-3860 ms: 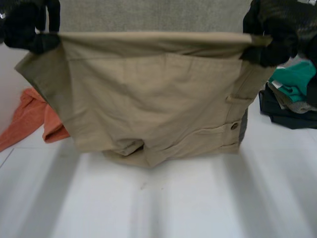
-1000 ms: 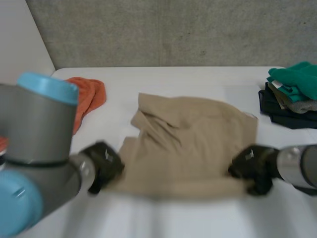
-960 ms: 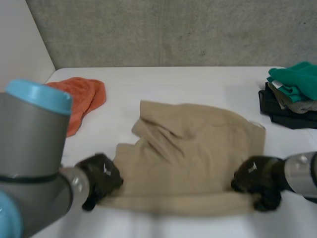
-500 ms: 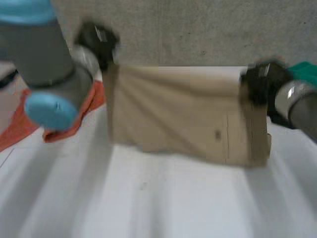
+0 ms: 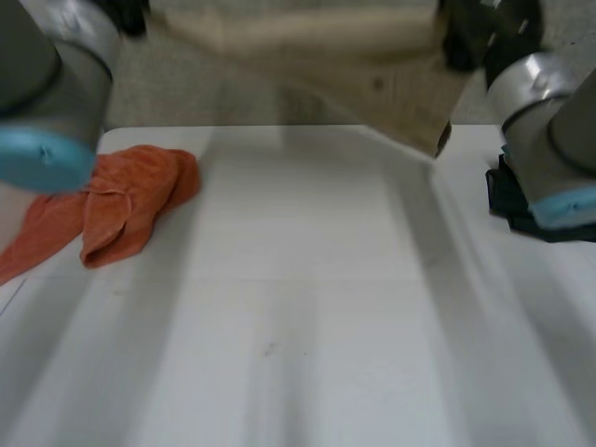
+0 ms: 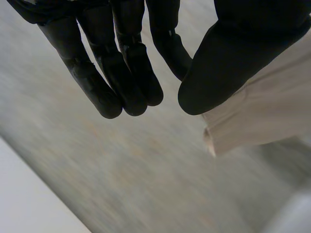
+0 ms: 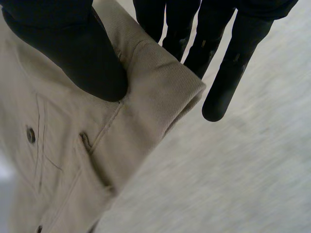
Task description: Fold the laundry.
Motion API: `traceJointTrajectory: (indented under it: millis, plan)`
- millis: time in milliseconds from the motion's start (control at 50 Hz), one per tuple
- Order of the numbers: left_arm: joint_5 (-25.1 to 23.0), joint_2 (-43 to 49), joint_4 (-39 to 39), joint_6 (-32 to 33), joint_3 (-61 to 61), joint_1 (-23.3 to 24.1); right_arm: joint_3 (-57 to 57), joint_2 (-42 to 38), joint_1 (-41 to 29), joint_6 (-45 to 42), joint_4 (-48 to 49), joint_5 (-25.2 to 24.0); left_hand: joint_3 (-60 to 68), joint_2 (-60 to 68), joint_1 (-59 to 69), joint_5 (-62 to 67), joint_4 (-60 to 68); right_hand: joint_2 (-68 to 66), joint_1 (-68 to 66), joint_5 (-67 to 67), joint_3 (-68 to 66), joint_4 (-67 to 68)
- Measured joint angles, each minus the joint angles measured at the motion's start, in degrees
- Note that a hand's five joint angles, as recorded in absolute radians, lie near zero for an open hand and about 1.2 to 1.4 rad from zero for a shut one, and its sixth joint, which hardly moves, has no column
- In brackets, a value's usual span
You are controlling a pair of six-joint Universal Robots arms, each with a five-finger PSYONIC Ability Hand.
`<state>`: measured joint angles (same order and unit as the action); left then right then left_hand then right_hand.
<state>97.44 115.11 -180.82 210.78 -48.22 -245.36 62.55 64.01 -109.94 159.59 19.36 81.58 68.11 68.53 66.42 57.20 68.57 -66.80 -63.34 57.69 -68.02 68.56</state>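
1. Shorts [image 5: 391, 88] of beige cloth hang in the air above the far edge of the white table [image 5: 298, 307], stretched between the two hands. They are blurred, and their upper part is cut off in the head view.
2. The left hand [image 5: 130, 11] is at one end of the shorts [image 6: 267, 111]. In its wrist view the thumb [image 6: 238, 53] lies over the cloth's edge and pins it, with the fingers [image 6: 121, 73] nearly straight beside it. Where cloth meets palm is hidden behind the thumb.
3. The right hand [image 5: 480, 33] is at the other end. Its thumb [image 7: 68, 53] presses the folded waistband of the shorts [image 7: 73, 160] against the fingers [image 7: 233, 63] behind it — a firm pinch. A small button [image 7: 30, 135] shows lower on the cloth.
4. An orange cloth [image 5: 121, 200] lies crumpled on the table's left side, well apart from the shorts.
5. A dark pile of clothes [image 5: 507, 196] sits at the table's right edge — mostly hidden by the right arm [image 5: 549, 140].
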Motion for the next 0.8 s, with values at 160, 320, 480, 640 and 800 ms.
traceJointTrajectory:
  millis: [160, 320, 480, 640, 800]
  plan:
    - [-2.46, 2.21, -3.73, 0.37, -22.49, 0.94, 13.12, -6.21, 0.24, -0.67, -1.7, -3.67, 0.04, 0.03, 0.0, 0.0, 0.01, -0.18, 0.0, 0.0, 0.0, 0.01]
    - [-3.02, 5.33, -4.31, 4.34, -33.42, 0.37, 23.12, -8.68, 0.41, -5.96, -6.19, -4.92, 0.04, 0.03, 0.0, 0.0, 0.01, -0.18, 0.0, 0.05, 0.0, 0.03]
    - [-3.63, -2.69, 3.13, 8.31, -41.89, 0.17, 29.39, 1.4, -0.33, -11.15, -22.32, -5.67, 0.04, 0.03, 0.0, 0.0, 0.01, -0.18, 0.0, 0.06, 0.0, 0.03]
    - [-3.91, -10.07, 17.31, 11.61, -47.3, 2.9, 31.97, 9.01, 0.89, -21.5, -43.15, -8.63, 0.04, 0.03, 0.0, 0.0, 0.01, -0.18, 0.0, 0.2, -0.28, 0.03]
    - [-3.92, -13.93, 28.51, 14.82, -49.2, 7.14, 34.74, 10.56, 5.44, -37.72, -58.02, -11.5, -6.1, -6.42, -3.99, -5.23, -6.5, -0.18, 0.0, 0.32, -0.28, 0.04]
